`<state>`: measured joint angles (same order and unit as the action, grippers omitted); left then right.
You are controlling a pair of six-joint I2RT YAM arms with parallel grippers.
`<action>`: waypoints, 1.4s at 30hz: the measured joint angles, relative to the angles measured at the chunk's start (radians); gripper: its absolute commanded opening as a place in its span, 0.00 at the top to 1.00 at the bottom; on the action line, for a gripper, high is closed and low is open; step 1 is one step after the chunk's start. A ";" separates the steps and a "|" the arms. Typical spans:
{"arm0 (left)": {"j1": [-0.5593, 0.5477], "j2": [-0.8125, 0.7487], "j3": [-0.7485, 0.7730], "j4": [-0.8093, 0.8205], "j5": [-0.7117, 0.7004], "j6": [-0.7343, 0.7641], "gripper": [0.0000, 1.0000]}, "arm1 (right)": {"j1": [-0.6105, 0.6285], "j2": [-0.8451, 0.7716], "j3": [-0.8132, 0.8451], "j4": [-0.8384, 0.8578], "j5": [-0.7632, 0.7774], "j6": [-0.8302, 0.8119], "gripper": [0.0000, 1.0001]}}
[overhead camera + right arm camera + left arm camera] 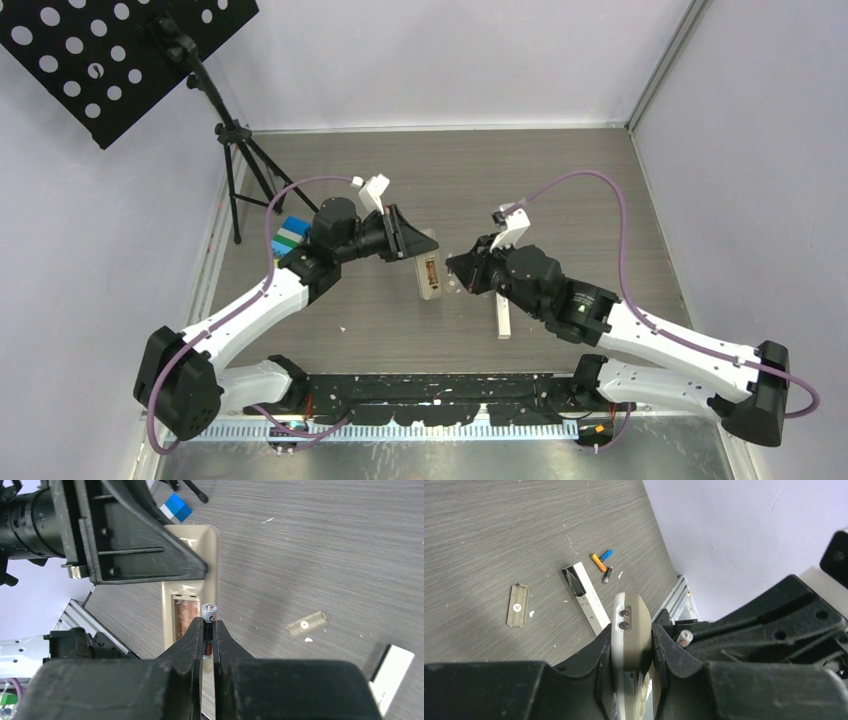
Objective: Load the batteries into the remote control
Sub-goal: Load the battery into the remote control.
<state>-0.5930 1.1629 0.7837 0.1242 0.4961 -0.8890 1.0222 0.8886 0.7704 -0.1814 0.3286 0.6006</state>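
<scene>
Blocks (290, 236) at far L of surface (560, 180). L tool (405, 240) clamped on beige remote (430, 272), battery bay open, coppery inside. R tool (462, 272) pinched tight on a battery (209, 612), silver end up, just short of the bay, beside remote's rim. Further R, flat on surface: cover (307, 624), then white remote (503, 320). Near its far end, close together: orange battery (598, 562), blue battery (606, 555), black battery (607, 574).
</scene>
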 measured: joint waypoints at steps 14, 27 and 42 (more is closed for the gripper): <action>0.027 0.020 0.061 -0.080 -0.004 -0.188 1.00 | 0.069 0.138 0.033 0.189 0.030 -0.208 0.88; 0.038 0.024 0.042 -0.087 0.001 -0.251 1.00 | 0.069 0.137 0.001 0.232 -0.025 -0.305 0.73; 0.048 -0.016 0.038 -0.129 -0.018 -0.217 1.00 | 0.068 0.081 -0.007 0.110 -0.065 -0.220 0.38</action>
<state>-0.5449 1.1465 0.8219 -0.0048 0.4786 -1.1065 1.0904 0.9695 0.7635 -0.0711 0.2634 0.3801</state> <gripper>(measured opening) 0.270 0.579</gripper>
